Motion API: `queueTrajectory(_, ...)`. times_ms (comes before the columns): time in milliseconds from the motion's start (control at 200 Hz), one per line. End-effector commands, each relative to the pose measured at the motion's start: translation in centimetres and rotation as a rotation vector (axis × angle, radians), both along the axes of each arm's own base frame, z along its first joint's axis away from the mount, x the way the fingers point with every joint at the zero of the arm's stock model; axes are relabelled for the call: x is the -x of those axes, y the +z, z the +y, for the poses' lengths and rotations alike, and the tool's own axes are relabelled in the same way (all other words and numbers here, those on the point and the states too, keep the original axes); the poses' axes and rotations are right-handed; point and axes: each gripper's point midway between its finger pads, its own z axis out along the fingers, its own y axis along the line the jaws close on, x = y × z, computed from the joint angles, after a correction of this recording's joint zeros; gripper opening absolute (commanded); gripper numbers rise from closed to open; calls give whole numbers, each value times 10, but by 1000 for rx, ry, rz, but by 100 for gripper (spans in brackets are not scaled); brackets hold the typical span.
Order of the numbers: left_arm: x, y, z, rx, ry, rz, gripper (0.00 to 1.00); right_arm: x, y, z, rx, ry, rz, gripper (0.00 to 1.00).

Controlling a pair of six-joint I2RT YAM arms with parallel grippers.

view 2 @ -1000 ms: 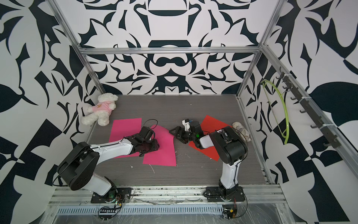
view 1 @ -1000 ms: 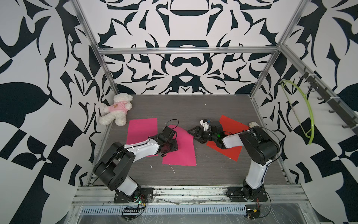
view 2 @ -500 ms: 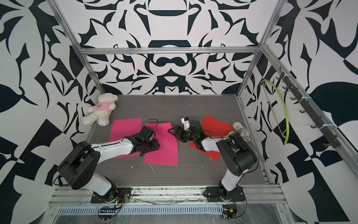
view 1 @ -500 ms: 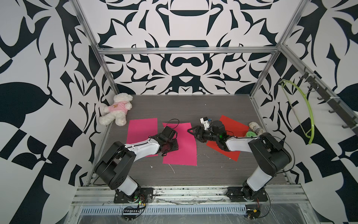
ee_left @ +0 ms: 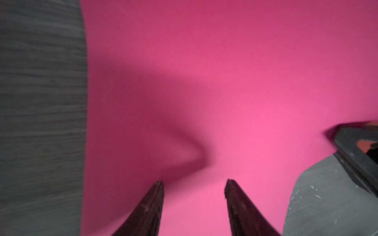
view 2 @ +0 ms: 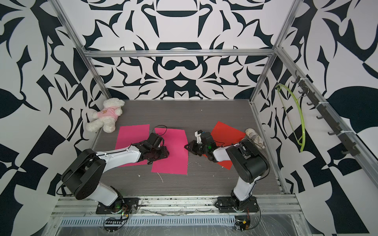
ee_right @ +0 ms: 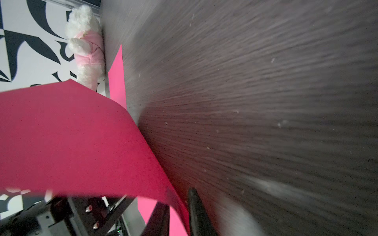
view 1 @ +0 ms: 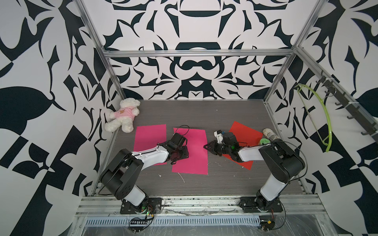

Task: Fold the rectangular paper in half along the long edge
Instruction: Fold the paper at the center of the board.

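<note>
The rectangular paper (view 1: 195,157) (view 2: 173,157) is a pink sheet lying mid-table in both top views. My left gripper (view 1: 180,154) (view 2: 161,152) rests low over its left part; in the left wrist view the left gripper (ee_left: 193,183) stands open with only the pink paper (ee_left: 225,81) under it. My right gripper (view 1: 205,146) (view 2: 186,146) is at the sheet's right long edge. In the right wrist view the right gripper (ee_right: 178,197) is shut on that edge, and the paper (ee_right: 71,139) curls up off the table.
A second pink sheet (view 1: 150,139) lies under the left arm. A red sheet (view 1: 245,132) lies under the right arm. A white teddy bear (view 1: 122,114) sits at the back left. A small white object (view 1: 269,133) lies by the right wall, where a green hanger (view 1: 321,114) hangs.
My right gripper moved slightly right and toward the front, at the pink paper's right edge and closed on it. The paper settled straighter. The left arm stayed put, its jaws slightly wider.
</note>
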Motion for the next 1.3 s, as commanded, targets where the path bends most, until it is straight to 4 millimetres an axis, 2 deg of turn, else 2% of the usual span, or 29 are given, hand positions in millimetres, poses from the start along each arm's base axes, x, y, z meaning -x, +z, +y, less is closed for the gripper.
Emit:
queueTrajectory(0,36,-39,24,-110,-11,159,59,-8,6,0,21,4,-57,0)
queueTrajectory(85,32,-32,22,-97,-11,138,71,-9,4,-1,43,16,-61,0)
queueTrajectory(185,26,-18,19,-74,-7,88,91,-12,2,-4,72,44,-69,0)
queueTrajectory(260,20,-3,19,-62,-3,42,100,-14,-1,-8,94,70,-67,0)
queueTrajectory(470,10,30,29,-78,25,-56,99,-19,4,-11,76,182,-41,0)
queueTrajectory(595,7,28,34,-119,27,-53,99,-18,12,-13,80,279,-28,0)
queueTrajectory(705,2,21,37,-153,19,-35,100,-9,16,-9,81,401,19,0)
queueTrajectory(785,-3,15,35,-166,8,-21,96,-6,20,-6,68,455,29,0)
queueTrajectory(915,-7,3,28,-165,-3,16,86,-12,19,-4,68,450,36,0)
queueTrajectory(925,-7,2,27,-163,-4,18,83,-12,19,-3,67,448,35,0)
queueTrajectory(1145,0,-18,25,-149,16,82,62,-22,18,-5,81,389,11,0)
queueTrajectory(1225,5,-23,29,-159,24,101,54,-24,19,-6,73,364,5,8)
queueTrajectory(1295,10,-27,33,-171,35,118,52,-26,20,-8,66,330,0,20)
